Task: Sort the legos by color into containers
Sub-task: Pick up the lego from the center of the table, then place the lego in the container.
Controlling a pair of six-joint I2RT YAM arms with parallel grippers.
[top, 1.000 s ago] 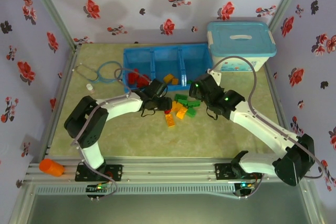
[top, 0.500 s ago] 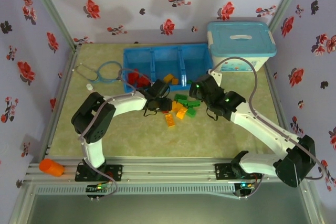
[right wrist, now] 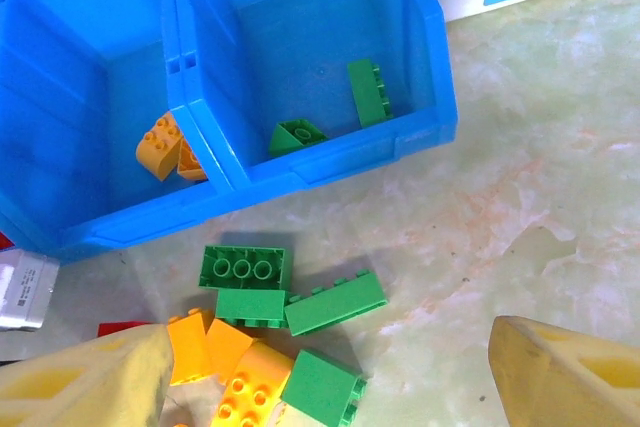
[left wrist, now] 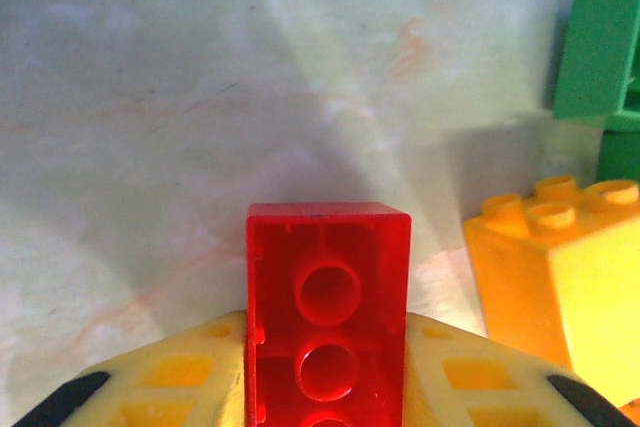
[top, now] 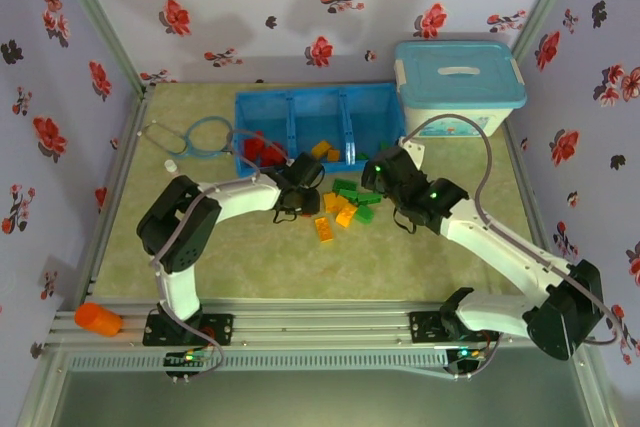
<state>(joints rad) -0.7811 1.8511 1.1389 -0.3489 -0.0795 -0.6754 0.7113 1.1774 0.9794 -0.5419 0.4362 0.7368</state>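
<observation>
With the red lego [left wrist: 328, 277] pinched in the left claw [left wrist: 328, 392] — lift straight, clear of the orange lego [left wrist: 560, 277] alongside, then over to the reds' compartment [top: 262, 119]. Leave the right claw [right wrist: 330, 372] as is — wide, empty.

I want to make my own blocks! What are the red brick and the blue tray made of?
The red brick looks like hard plastic, smooth and shiny: light glints off it, and its underside has neat moulded round sockets. The tray seems to be plastic too, glossy, with thin moulded walls and dividers. It may be slightly see-through, but that is hard to say.
</observation>
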